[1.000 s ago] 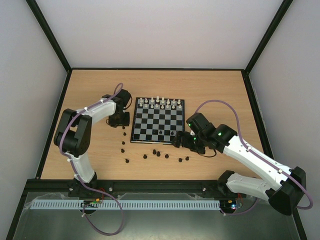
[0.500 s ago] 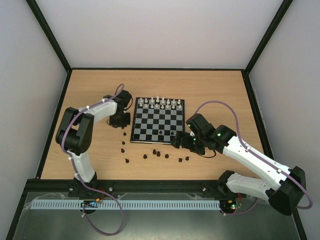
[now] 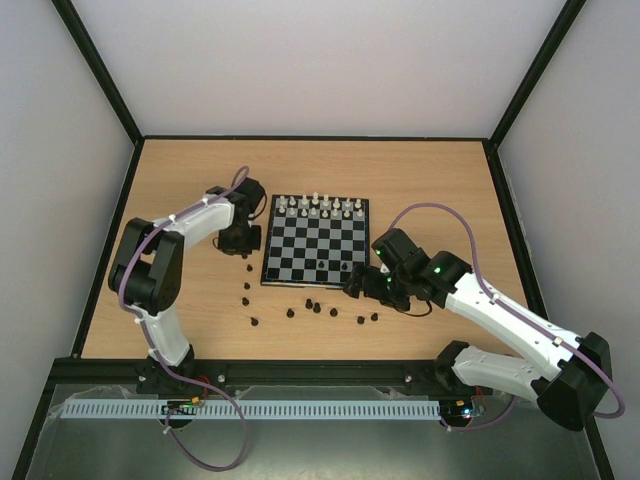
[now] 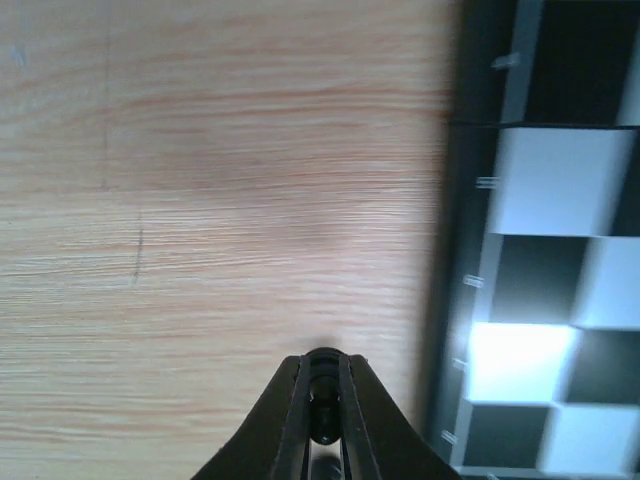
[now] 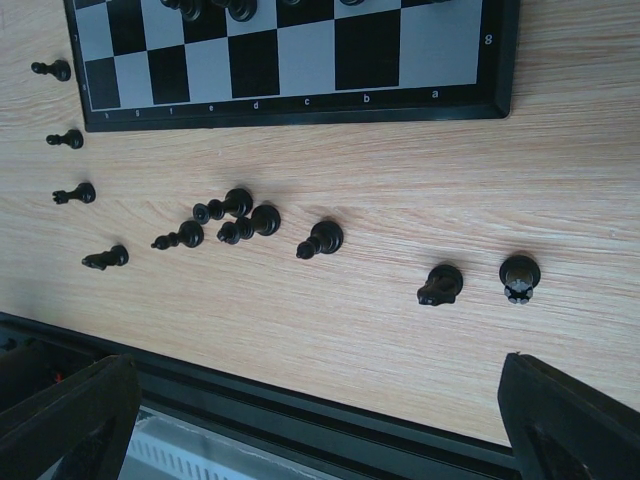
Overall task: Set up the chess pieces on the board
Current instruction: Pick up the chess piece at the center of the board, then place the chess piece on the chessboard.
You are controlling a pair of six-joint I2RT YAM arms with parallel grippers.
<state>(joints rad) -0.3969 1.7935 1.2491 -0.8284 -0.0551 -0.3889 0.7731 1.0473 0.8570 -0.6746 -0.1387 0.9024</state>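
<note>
Tightly closed, the left gripper [image 4: 322, 375] pinches what looks like a small black piece [image 4: 323, 358] just left of the board [image 3: 315, 240]. The right gripper [image 5: 320, 430], spread wide and holding nothing, hovers over loose black pieces [image 5: 240, 215] lying on the table near the board's near edge. White pieces [image 3: 320, 207] line the board's far rows.

Robotics lab cell, white walls [image 3: 300, 60], black frame [image 3: 100, 70], wooden tabletop [image 3: 420, 180]

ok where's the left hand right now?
Top view: the left hand sits just off the board, at its left edge, beyond the column of loose black pieces. Its wrist view shows it shut over the wooden table.
</note>
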